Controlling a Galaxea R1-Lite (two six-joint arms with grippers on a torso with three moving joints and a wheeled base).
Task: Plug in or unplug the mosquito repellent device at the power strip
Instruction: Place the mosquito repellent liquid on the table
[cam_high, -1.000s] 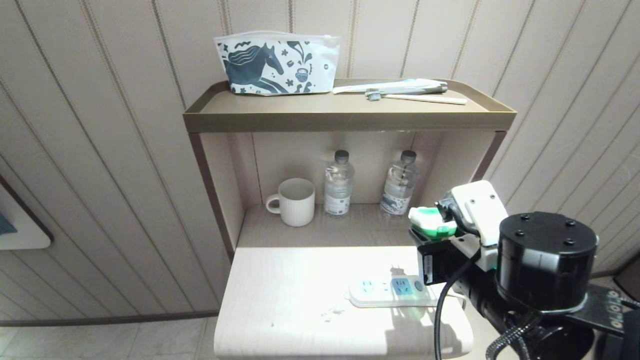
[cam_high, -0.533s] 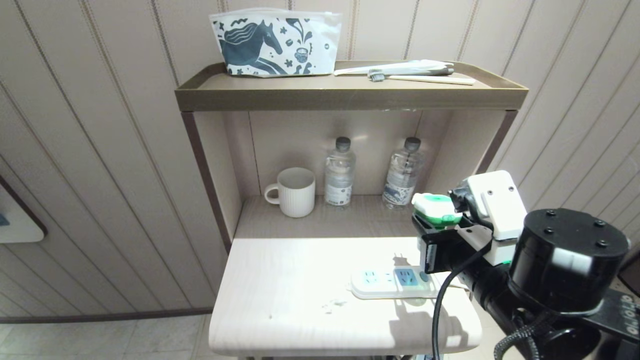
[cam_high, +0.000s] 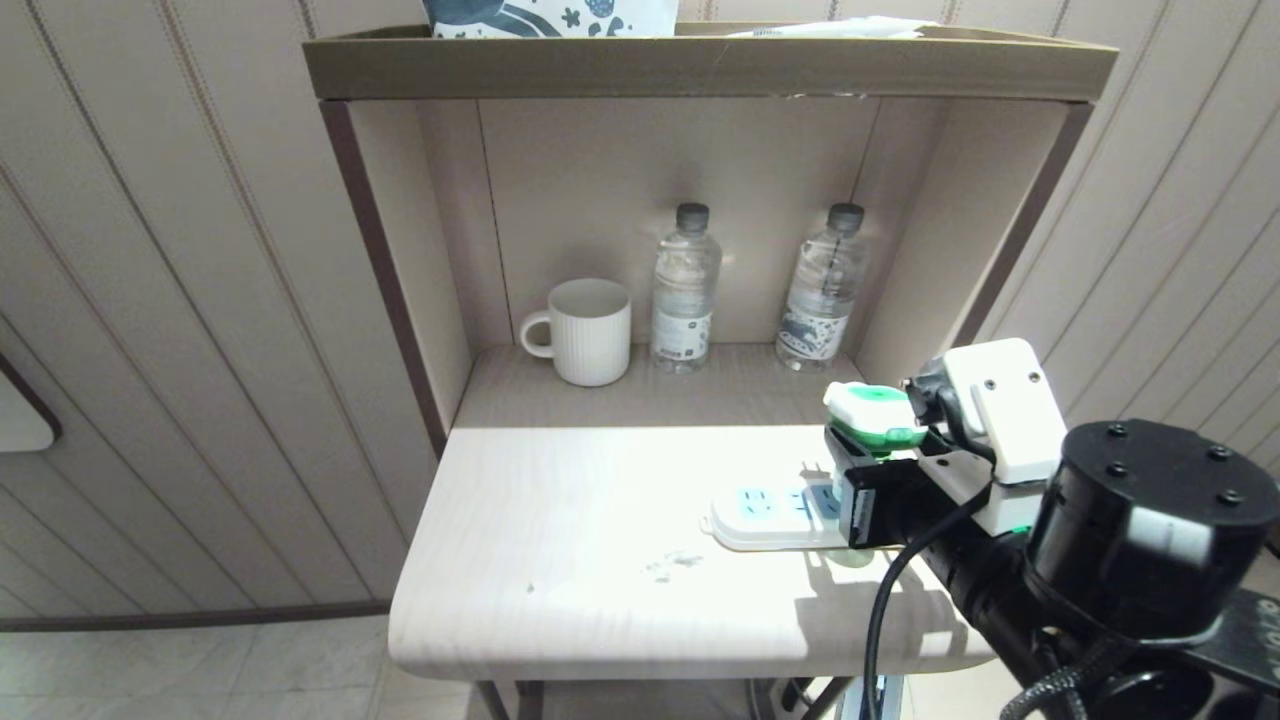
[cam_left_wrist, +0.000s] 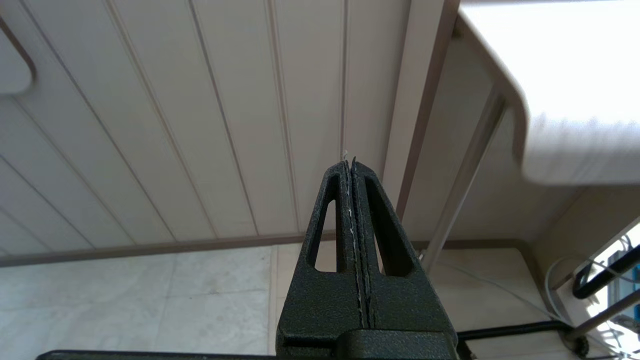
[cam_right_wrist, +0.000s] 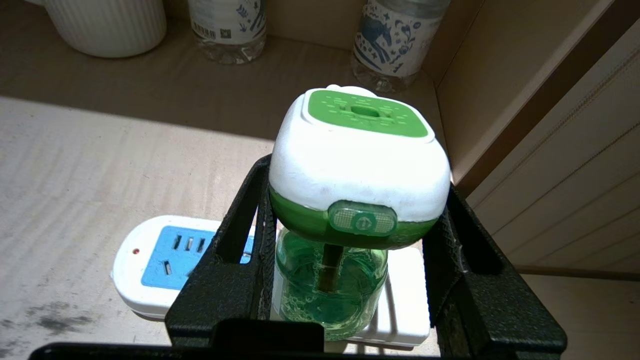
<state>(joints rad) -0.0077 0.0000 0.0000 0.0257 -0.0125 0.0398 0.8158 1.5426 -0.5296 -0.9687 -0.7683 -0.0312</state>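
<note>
My right gripper (cam_high: 868, 452) (cam_right_wrist: 357, 181) is shut on the mosquito repellent device (cam_high: 870, 414) (cam_right_wrist: 361, 165), one black finger on each side of its green-and-white head. The translucent green bottle hangs below the head, upright. The device hovers over the right end of the power strip (cam_high: 765, 518) (cam_right_wrist: 159, 260), which lies flat on the pale table (cam_high: 560, 560) with its blue sockets facing up. The device's prongs are hidden. My left gripper (cam_left_wrist: 349, 162) is shut and empty, parked low beside the table, pointing at the wall.
In the niche behind the strip stand a ribbed white mug (cam_high: 587, 330) and two clear water bottles (cam_high: 685, 290) (cam_high: 826, 290). The niche's right wall (cam_high: 940, 260) is close to my right gripper. A brown shelf rim (cam_high: 700, 65) overhangs above.
The whole head view has shifted upward as the camera sank. My right gripper keeps its hold on the device and now sits closer over the strip's right end.
</note>
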